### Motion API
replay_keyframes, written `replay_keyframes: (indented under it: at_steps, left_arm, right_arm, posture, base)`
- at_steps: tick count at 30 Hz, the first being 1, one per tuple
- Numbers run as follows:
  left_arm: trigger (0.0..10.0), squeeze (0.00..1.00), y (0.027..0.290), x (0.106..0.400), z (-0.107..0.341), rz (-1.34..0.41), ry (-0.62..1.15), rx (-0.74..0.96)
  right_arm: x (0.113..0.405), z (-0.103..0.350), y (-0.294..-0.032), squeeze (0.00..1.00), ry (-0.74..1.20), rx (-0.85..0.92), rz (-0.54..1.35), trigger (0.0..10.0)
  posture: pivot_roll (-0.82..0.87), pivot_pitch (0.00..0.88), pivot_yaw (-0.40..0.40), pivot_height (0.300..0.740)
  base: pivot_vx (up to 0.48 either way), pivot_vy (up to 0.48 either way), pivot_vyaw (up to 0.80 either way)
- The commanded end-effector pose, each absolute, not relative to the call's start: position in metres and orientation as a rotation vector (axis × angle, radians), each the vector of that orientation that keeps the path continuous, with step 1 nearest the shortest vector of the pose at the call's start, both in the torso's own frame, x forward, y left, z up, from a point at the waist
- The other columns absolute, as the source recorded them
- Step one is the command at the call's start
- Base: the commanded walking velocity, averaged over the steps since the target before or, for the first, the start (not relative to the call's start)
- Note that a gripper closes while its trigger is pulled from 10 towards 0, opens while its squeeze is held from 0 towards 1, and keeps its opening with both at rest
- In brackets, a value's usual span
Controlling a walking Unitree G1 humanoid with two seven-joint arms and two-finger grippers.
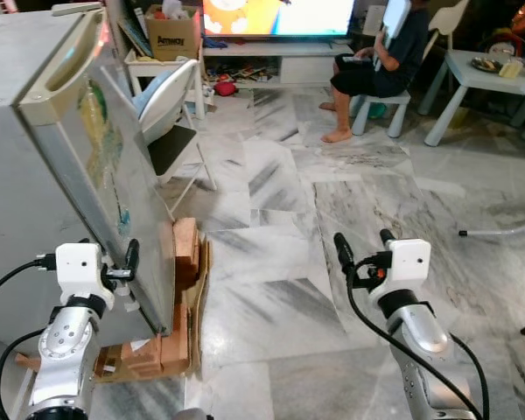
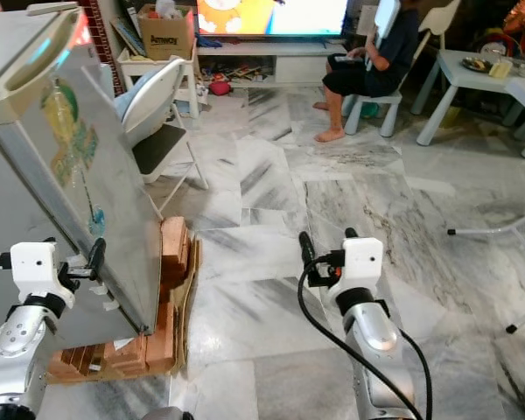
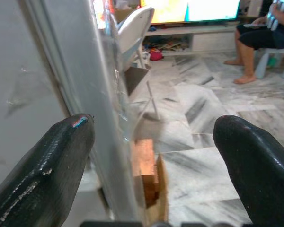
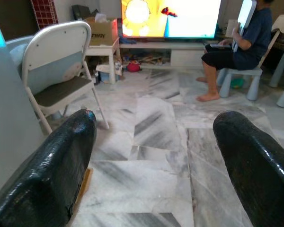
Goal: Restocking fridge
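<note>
A small grey fridge (image 1: pixel 35 166) stands at the left. Its door (image 1: pixel 114 184) has stickers on it and a handle groove along the top. My left gripper (image 1: pixel 127 273) is low at the door's free edge. In the left wrist view the left gripper (image 3: pixel 154 127) is open, and the door edge (image 3: pixel 92 94) runs between its two black fingers. My right gripper (image 1: pixel 364 245) is held out over the marble floor to the right of the fridge, open with nothing in it. The right gripper (image 4: pixel 154 123) points toward the room.
The fridge rests on stacked bricks (image 1: pixel 184 254) and cardboard. A white folding chair (image 1: pixel 171 105) stands just behind the door. A person (image 1: pixel 385 52) sits at the back near a TV stand, with a white table (image 1: pixel 481 74) to the right. A chair leg (image 1: pixel 499 232) lies at the right.
</note>
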State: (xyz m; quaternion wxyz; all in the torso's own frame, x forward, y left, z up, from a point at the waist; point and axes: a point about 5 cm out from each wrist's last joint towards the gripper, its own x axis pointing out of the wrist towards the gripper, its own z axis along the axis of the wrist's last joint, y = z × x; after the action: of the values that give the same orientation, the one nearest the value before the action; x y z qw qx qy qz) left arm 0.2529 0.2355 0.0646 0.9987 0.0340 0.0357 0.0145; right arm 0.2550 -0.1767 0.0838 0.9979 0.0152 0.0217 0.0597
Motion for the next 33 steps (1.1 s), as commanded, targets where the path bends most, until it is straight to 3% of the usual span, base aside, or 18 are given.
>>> replay_keyframes:
  at_steps: [1,16,33]
  left_arm:
    - [10.0,0.0,0.237,0.247,0.06,0.024,0.093,0.067]
    - [10.0,0.0,0.235,0.259,0.058,0.023,0.122,0.065]
    - [10.0,0.0,0.249,0.308,0.067,0.156,0.127,0.083]
  right_arm:
    - [0.258,0.09,-0.172,0.0,0.018,0.031,0.138,10.0]
    - [0.259,0.09,-0.173,0.0,0.026,0.025,0.133,10.0]
    - [0.244,0.092,-0.181,0.0,0.055,0.001,0.127,10.0]
  posture:
    - [-0.01,0.0,-0.015,0.74]
    - [-0.02,0.0,-0.025,0.74]
    - [-0.08,0.048,-0.045,0.74]
  base:
    - [0.0,0.0,0.73]
    - [0.0,0.0,0.05]
    - [0.0,0.0,0.0]
